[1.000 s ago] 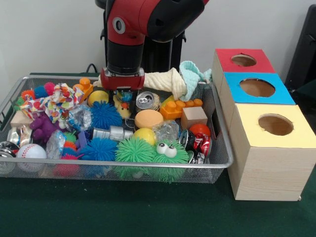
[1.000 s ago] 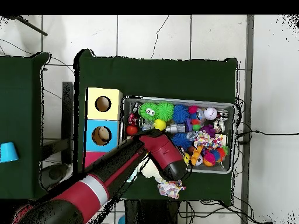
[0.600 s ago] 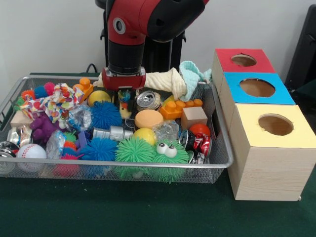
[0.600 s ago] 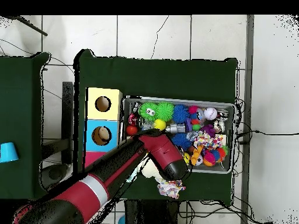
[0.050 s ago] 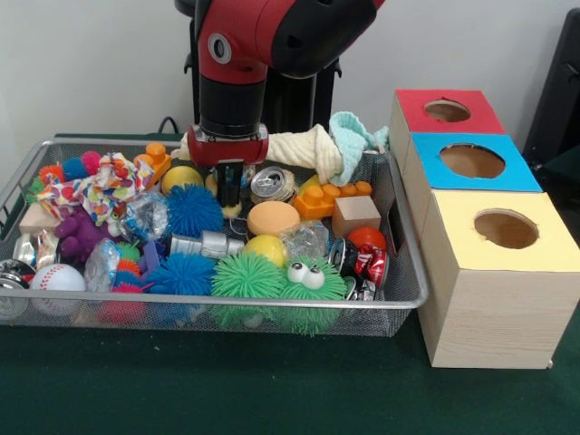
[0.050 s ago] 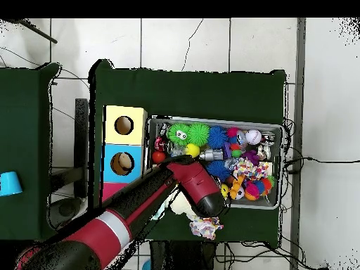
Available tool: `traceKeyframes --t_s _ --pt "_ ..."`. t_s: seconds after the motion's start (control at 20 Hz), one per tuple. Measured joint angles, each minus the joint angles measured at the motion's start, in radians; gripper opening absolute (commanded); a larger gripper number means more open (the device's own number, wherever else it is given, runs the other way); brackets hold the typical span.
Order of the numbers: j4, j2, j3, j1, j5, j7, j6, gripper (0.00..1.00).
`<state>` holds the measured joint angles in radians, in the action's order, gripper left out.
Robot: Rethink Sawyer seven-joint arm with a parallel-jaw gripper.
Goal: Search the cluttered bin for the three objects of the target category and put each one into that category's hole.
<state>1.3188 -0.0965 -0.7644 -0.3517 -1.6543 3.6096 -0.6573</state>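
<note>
My gripper (image 5: 229, 188) hangs low inside the wire bin (image 5: 227, 304), at its far middle, right over a small yellow toy (image 5: 217, 190). That toy shows only as yellow slivers on either side of the gripper. A silver can (image 5: 269, 184) lies just right of it and a blue spiky ball (image 5: 193, 211) just left. Three boxes stand right of the bin, each with a round hole: red (image 5: 447, 111), blue (image 5: 471, 161) and yellow (image 5: 506, 228). In the overhead view the arm (image 6: 200, 190) covers the gripper.
The bin is packed: green spiky balls (image 5: 246, 276), a crushed silver can (image 5: 204, 245), a red can (image 5: 362, 263), a wooden cube (image 5: 355, 216), an orange brick (image 5: 328, 198), a baseball (image 5: 57, 277). A cream and mint cloth (image 5: 317, 145) drapes over the far rim.
The wrist has turned a little over the small yellow toy. The toy's coloured front showed below the gripper before; now the gripper's dark body hides it.
</note>
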Motion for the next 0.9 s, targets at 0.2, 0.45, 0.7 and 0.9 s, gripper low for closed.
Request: traceKeyframes --t_s 0.2,0.45,0.7,0.9 --pt "0.000 0.001 0.001 0.000 0.000 0.000 0.000 0.00" --pt "0.000 0.005 0.002 0.001 0.001 0.000 0.000 1.00" --pt "0.000 0.005 0.002 0.001 0.001 0.000 0.000 1.00" --pt "0.000 0.005 0.003 0.001 0.001 0.000 0.000 1.00"
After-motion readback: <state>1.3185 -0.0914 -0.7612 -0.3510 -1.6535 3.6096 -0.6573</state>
